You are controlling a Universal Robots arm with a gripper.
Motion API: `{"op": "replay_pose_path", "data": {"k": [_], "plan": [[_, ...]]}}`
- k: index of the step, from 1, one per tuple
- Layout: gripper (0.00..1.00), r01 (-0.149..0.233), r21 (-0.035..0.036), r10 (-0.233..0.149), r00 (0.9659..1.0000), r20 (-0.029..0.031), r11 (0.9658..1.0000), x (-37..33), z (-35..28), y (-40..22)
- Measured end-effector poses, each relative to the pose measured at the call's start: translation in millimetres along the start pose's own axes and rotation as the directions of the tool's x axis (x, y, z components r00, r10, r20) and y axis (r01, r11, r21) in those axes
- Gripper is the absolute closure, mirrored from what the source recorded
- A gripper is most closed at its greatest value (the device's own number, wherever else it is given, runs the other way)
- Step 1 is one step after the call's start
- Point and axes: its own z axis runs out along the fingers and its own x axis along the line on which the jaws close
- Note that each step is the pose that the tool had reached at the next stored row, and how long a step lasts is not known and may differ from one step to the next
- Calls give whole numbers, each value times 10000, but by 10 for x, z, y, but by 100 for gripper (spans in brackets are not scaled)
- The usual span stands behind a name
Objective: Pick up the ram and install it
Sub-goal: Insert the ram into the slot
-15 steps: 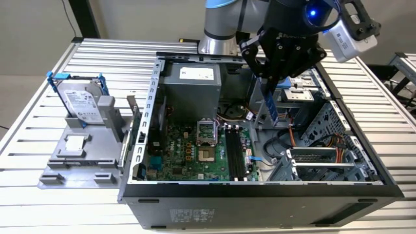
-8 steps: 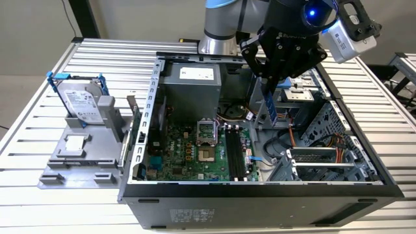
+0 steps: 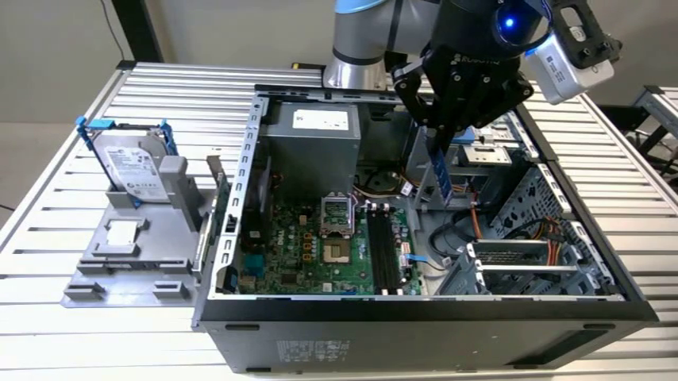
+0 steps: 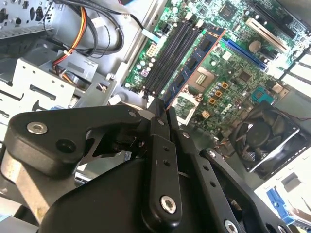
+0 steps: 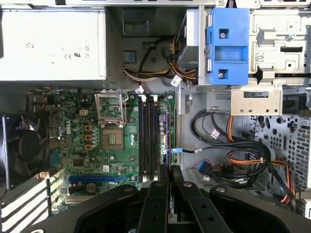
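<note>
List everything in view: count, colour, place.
ram: one, blue, upright in the hand above the case
case: one, grey and black, open on the table
motherboard: one, green, on the case floor
memory slots: one bank, black, on the motherboard
power supply: one, grey, inside the case
fan: one, black, beside the motherboard
hard drive: one, silver, blue-handled frame, standing on the fixture
fixture: one, grey, exterior view's left of the case
table: one, silver, slatted, under everything
arm: one, silver and black, above the case
hand: one, black, shut on the ram
</note>
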Motion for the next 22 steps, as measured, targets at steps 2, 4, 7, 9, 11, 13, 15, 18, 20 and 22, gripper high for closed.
{"op": "replay_pose_path", "data": {"k": [2, 4, 7, 9, 11, 13, 15, 18, 20, 22], "plan": [[100, 88, -2, -88, 10000, -24, 10000, -15, 13, 0], [100, 192, -3, -192, 9998, -56, 9998, -29, 28, 0], [100, 233, -16, -233, 9997, -71, 9997, -40, 69, 0], [100, 231, -47, -231, 9997, -71, 9997, -43, 97, 0], [100, 231, -69, -231, 9997, -71, 9997, -46, 129, -1], [100, 230, -87, -231, 9997, -71, 9997, -48, 158, -1], [100, 230, -104, -230, 9997, -72, 9997, -48, 160, -1], [100, 230, -138, -231, 9997, -72, 9996, -49, 162, -1], [100, 230, -160, -231, 9997, -72, 9996, -49, 162, -1], [100, 229, -181, -230, 9997, -72, 9996, -49, 162, -1]]}}
